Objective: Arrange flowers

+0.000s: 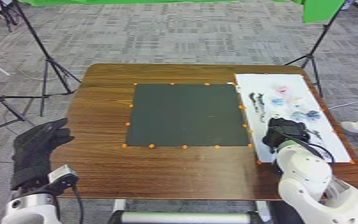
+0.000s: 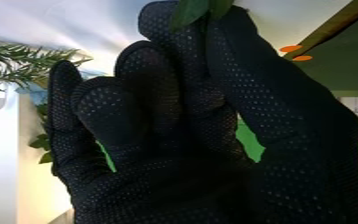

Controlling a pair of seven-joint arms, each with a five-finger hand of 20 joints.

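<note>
In the head view the left hand (image 1: 35, 150) is off the table's left edge, its fingers relaxed and apart. The right hand (image 1: 285, 130) is over the white sheet (image 1: 278, 147) on the right, beside pink, white and blue flowers (image 1: 282, 91). In the right wrist view, green leaves (image 2: 190, 11) lie between the thumb and forefinger tips of the right hand (image 2: 184, 170), which pinches them; their stem is hidden. Needle-like green sprigs (image 2: 20, 61) and a leafy stem (image 2: 42, 142) are beyond the other fingers.
A dark square mat (image 1: 188, 115) with orange markers lies mid-table. Dark slender items (image 1: 257, 102) rest on the white sheet between the mat and the flowers. Black tripod stands (image 1: 47, 55) are beyond the table's sides.
</note>
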